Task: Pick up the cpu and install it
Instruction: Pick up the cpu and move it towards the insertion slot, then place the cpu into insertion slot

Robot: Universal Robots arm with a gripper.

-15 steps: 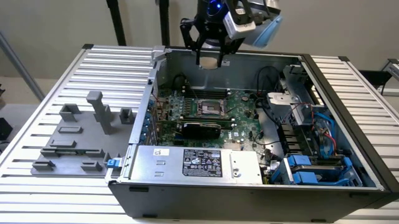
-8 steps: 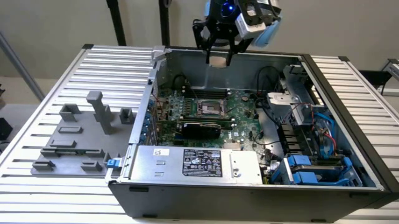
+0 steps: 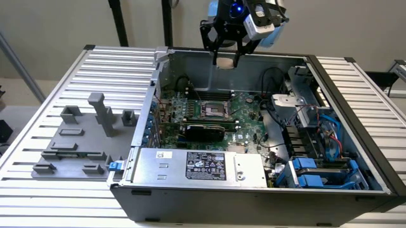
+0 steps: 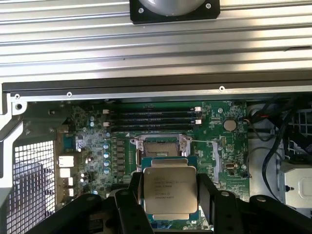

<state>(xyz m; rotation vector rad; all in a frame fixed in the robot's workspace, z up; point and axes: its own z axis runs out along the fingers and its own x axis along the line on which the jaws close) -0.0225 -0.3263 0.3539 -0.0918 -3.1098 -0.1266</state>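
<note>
My gripper [image 3: 227,61] hangs high above the open computer case, over its far wall, shut on the cpu [image 3: 225,61]. In the wrist view the cpu [image 4: 170,190] is a flat silver square with printed text, clamped between the two black fingers [image 4: 133,195] on its sides. Below it the motherboard [image 3: 209,111] lies in the case with its dark square socket [image 3: 211,111] open; the socket [image 4: 161,147] sits just beyond the held chip in the wrist view.
The grey case [image 3: 254,199] stands on a slatted metal table [image 3: 51,109]. Grey plastic fixture blocks [image 3: 82,137] rest at the exterior view's left. A power supply [image 3: 203,166], cables and blue drive bays [image 3: 317,173] crowd the case's near and right parts.
</note>
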